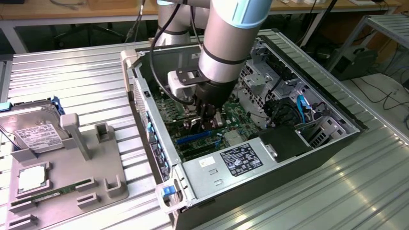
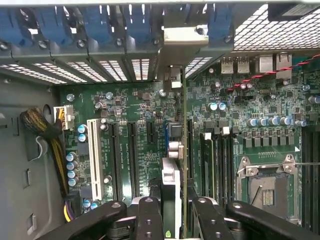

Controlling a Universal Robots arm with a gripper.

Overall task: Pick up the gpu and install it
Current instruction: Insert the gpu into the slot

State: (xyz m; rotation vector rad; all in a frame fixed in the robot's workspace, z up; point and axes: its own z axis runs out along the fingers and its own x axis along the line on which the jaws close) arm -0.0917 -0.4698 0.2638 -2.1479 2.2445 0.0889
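Reaching down into the open computer case [image 1: 332, 103], the gripper [image 2: 177, 212] is closed on the gpu [image 2: 171, 180], one dark finger [image 2: 149, 220] pressed to each face of the card, so the gap between them is only the card's thickness. In the wrist view the gpu stands on edge over the green motherboard [image 2: 130, 115], running lengthwise between the expansion slots and the installed memory modules [image 2: 207, 160]. Its silvery end bracket [image 2: 186, 36] sits at the case's rear slot wall, among the blue retaining clips [image 2: 137, 22]. Whether the card's lower edge is fully seated in a slot cannot be told (the edge is hidden beneath the card itself). A white slot [image 2: 93, 155] lies well to one side; the empty processor socket [image 2: 267, 185] lies to the other. Outside the case, at the exterior view's left, a grey holder [image 1: 102, 163] on the ribbed metal table [image 1: 83, 81] carries the hard drive [image 1: 32, 132] and a green memory stick [image 1: 48, 195] — both well apart from the arm.
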